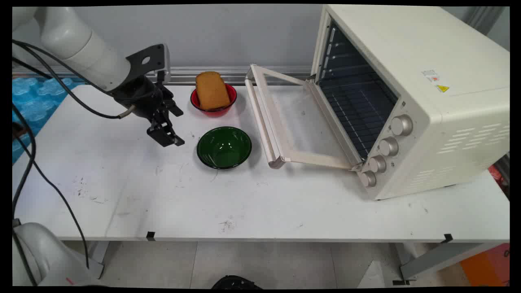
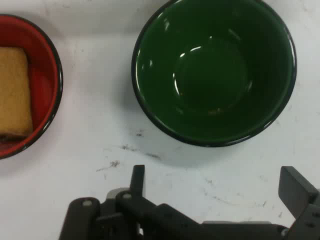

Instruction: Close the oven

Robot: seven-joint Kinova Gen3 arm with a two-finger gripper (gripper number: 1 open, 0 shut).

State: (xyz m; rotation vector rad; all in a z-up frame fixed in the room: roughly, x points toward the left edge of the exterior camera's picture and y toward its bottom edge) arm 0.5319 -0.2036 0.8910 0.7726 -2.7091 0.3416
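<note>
My gripper (image 1: 170, 125) hovers well above the white table (image 1: 122, 183), just left of an empty dark green bowl (image 1: 224, 147). In the hand view the green bowl (image 2: 215, 70) lies straight ahead of the gripper (image 2: 217, 187), whose two fingers stand wide apart, open, with nothing between them. A red bowl (image 1: 215, 111) sits behind the green one, with a slice of brown bread (image 1: 211, 90) leaning in it. The hand view catches the red bowl (image 2: 46, 90) and the bread (image 2: 12, 90) at its left edge.
A cream toaster oven (image 1: 423, 101) takes up the table's right side. Its glass door (image 1: 285, 122) hangs open toward the bowls, with a wire rack (image 1: 362, 106) inside. Black cables (image 1: 44, 175) hang at the left. Blue padding (image 1: 32, 97) lies past the table's left edge.
</note>
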